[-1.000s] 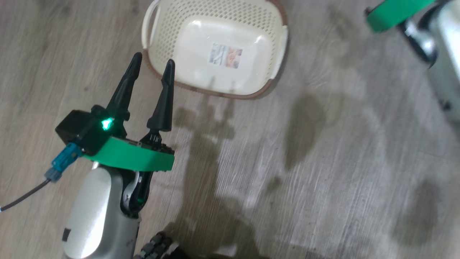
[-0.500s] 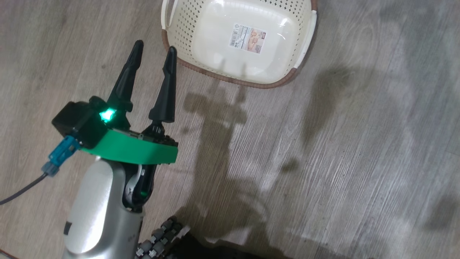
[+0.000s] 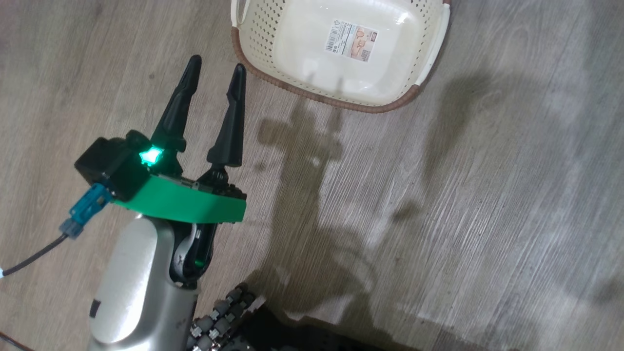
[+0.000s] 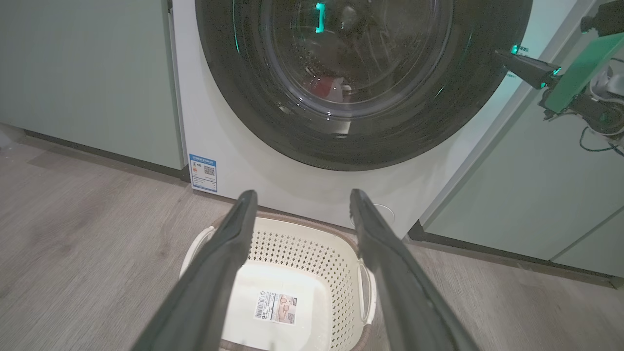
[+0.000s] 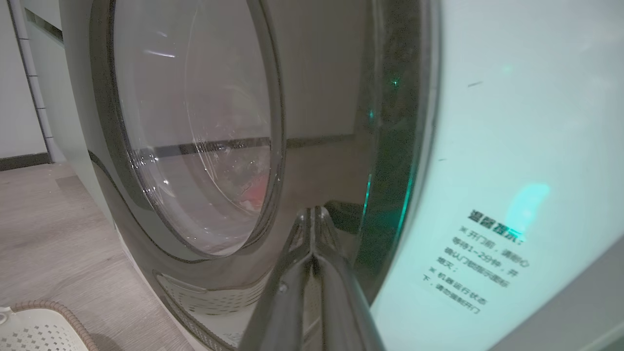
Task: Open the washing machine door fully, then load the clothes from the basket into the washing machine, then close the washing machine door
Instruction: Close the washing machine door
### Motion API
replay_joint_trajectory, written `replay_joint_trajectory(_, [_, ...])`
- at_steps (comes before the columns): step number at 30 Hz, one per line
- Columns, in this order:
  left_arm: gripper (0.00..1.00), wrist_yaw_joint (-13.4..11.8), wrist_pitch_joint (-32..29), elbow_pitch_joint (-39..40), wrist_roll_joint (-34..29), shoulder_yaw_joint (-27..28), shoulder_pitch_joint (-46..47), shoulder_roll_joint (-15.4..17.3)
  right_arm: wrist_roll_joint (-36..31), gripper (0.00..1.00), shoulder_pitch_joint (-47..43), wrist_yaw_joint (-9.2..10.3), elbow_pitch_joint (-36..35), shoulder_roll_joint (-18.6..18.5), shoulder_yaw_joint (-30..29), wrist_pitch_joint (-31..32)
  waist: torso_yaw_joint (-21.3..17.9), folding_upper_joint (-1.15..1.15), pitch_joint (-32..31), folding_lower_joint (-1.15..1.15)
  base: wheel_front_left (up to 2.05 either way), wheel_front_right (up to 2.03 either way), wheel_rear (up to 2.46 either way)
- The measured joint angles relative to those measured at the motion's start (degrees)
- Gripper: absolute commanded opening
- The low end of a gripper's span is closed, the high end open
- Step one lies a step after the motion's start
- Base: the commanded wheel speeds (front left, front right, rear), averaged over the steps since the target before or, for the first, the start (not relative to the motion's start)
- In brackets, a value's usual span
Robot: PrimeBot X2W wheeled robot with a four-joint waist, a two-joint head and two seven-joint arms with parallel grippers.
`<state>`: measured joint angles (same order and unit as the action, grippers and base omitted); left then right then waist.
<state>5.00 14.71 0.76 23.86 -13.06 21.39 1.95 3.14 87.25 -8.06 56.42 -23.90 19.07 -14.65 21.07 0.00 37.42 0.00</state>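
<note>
Perforated plastic basket (image 3: 258, 46) w/ paper sticker (image 3: 352, 41), glossy black door rim (image 4: 222, 73), matt wood-grain floor (image 3: 438, 219).

Red clothes (image 4: 322, 89) behind washing machine door (image 4: 360, 146)

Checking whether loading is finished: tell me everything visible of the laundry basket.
The cream-white perforated plastic laundry basket, a rounded rectangle with brown woven-look rim, white side handles and a paper sticker on its bottom, stands upright and empty on the grey wood-look floor, before the white washing machine. The open left hand is nearby, not touching it.

Head down onto basket (image 3: 261, 44), left wrist too, facing washing machine (image 4: 273, 170), right wrist close against door (image 5: 321, 122)
</note>
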Motion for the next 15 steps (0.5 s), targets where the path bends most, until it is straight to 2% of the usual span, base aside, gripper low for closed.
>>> replay_joint_trajectory(8, [1.00,-0.25,0.00,-0.16,0.51,0.04,0.86,-0.01,-6.38,0.00,-1.87,-0.02,-2.98,2.67,-8.48,-0.32,0.07,0.00,-0.73,0.00,0.00,0.00,0.00])
replay_joint_trajectory(15, [1.00,-0.51,0.00,-1.09,0.18,0.13,0.71,-0.03,-7.13,0.00,-10.32,0.13,-7.13,3.74,-11.23,-0.31,-0.81,0.00,-4.35,0.00,0.00,0.00,0.00])
